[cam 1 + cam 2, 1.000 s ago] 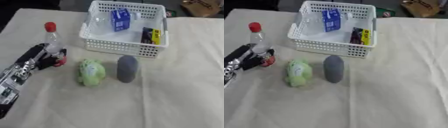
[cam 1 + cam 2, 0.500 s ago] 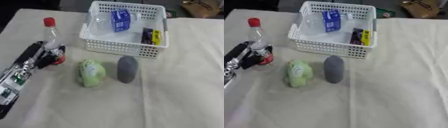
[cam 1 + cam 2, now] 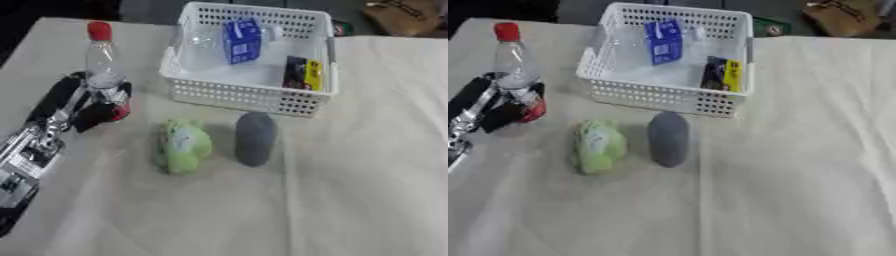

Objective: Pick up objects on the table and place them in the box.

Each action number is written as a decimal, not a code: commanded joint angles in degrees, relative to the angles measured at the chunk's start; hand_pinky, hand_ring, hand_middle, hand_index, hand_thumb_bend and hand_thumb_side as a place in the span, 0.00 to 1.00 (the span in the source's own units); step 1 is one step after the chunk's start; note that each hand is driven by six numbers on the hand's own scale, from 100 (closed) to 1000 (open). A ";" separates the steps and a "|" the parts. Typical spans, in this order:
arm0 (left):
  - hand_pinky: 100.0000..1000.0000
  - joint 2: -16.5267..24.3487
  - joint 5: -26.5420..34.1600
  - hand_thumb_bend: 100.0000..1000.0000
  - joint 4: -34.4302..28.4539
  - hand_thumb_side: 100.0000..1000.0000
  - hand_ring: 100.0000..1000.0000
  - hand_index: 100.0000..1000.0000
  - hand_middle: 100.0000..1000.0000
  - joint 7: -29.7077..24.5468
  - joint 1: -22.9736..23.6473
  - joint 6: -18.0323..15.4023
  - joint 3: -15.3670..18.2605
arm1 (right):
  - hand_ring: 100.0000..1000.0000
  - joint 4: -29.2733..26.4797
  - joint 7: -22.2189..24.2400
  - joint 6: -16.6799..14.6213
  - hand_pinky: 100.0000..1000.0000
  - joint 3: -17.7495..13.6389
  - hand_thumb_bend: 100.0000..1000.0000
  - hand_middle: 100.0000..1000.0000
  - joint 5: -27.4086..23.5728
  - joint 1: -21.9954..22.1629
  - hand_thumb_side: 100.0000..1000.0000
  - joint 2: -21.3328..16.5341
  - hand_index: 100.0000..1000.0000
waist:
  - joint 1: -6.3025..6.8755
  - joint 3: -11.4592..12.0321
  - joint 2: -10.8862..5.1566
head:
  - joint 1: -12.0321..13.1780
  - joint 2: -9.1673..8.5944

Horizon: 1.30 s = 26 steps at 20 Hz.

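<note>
Bottle [image 3: 103, 67], clear with a red cap, is seen upright at about 10 o'clock just above the table [image 3: 350, 190], with the left hand [image 3: 87, 102] curled round its lower body and apparently holding it; the right hand is not in view. From the hand, the white basket [image 3: 249, 95] that serves as the box lies toward 2 o'clock, just beside the bottle, whose long axis is vertical. The near basket wall is judged the chief obstacle, while a green soft toy [image 3: 182, 146] and a grey oblong object [image 3: 255, 138] lie toward 5 o'clock, clear of that path.
</note>
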 commanded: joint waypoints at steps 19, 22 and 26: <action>0.87 3.39 -2.36 0.00 -5.76 0.81 0.82 0.63 0.65 -1.20 -11.64 2.52 2.11 | 0.84 -1.00 -0.21 -0.39 0.89 -0.12 0.00 0.72 -0.22 -0.12 1.00 -1.76 0.82 | 1.59 -0.37 -3.24 | 0.09 0.96; 0.88 2.74 -2.91 0.00 -3.46 0.81 0.82 0.63 0.65 -2.14 -14.95 2.25 1.65 | 0.84 -1.00 -0.21 -0.57 0.89 0.07 0.00 0.72 -0.34 -0.12 1.00 -1.94 0.82 | 1.85 -0.74 -3.62 | 0.54 1.68; 0.88 1.37 -3.41 0.00 1.04 0.81 0.82 0.63 0.65 -3.00 -19.22 1.10 1.22 | 0.84 -1.00 -0.21 -0.84 0.89 0.42 0.00 0.72 -0.54 -0.15 1.00 -2.16 0.82 | 2.38 -1.71 -4.02 | 1.08 2.34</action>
